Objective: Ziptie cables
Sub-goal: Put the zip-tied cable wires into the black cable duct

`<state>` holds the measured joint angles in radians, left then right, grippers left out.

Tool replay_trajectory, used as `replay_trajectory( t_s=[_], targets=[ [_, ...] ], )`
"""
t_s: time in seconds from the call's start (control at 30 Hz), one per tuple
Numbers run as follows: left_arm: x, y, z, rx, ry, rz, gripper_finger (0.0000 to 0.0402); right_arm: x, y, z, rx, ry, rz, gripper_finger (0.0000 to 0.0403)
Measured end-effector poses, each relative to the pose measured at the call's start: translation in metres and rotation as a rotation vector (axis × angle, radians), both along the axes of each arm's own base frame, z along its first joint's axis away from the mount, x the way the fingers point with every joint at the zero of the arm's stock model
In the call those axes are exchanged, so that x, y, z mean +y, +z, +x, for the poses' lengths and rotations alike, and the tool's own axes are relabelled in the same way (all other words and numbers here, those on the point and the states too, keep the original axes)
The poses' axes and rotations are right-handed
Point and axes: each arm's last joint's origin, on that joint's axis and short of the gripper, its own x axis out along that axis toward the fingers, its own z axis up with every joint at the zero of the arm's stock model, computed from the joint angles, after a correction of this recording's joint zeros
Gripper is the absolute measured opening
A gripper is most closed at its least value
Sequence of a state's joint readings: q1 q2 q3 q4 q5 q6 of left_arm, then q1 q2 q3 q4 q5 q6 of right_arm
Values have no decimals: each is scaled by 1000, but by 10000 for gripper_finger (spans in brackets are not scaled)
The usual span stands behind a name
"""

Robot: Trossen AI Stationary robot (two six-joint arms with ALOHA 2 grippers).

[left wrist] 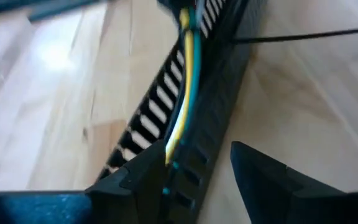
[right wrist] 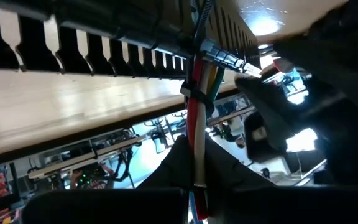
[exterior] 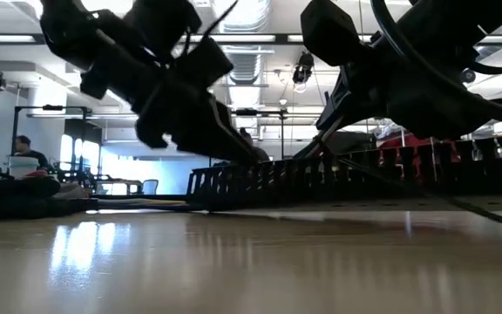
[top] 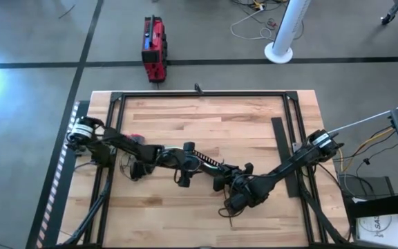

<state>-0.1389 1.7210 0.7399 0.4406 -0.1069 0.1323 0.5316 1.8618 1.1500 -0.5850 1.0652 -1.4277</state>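
Fastening stage, judged: right gripper (right wrist: 194, 180) clamps the cables (right wrist: 197, 99); left gripper (left wrist: 197, 180) stands open around the perforated bar (left wrist: 222, 81); the ziptie (right wrist: 194, 94) needs tightening next.

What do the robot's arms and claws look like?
Both arms are dark, jointed and slim, each with a pale ring near its base and thin cables trailing off. The left gripper has two black wedge-shaped fingers; the right gripper looks black and chunky too.

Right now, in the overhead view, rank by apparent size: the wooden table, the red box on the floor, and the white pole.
1. Wooden table: by far the largest.
2. Red box and white pole: they look alike in area, and the pole rises toward the camera, so I won't rank them.
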Motion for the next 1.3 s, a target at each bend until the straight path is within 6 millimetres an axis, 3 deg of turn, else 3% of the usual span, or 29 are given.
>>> replay_trajectory(
  t_s=[0.2,0.47,0.67,1.03,1.3],
  targets=[
    [4,-19,3,51,9,0,139,0,0,0,-1,-2,3,0],
    [4,-20,3,68,-3,19,68,-1,1,0,-17,-9,-18,0],
    [4,-18,-1,113,-12,17,7,0,14,-3,-33,4,-17,0],
    [4,9,-13,119,-88,9,4,-4,40,-12,-54,6,-56,0],
    [4,3,-19,190,-76,-32,44,1,21,-6,-31,15,-14,0]
  ],
)
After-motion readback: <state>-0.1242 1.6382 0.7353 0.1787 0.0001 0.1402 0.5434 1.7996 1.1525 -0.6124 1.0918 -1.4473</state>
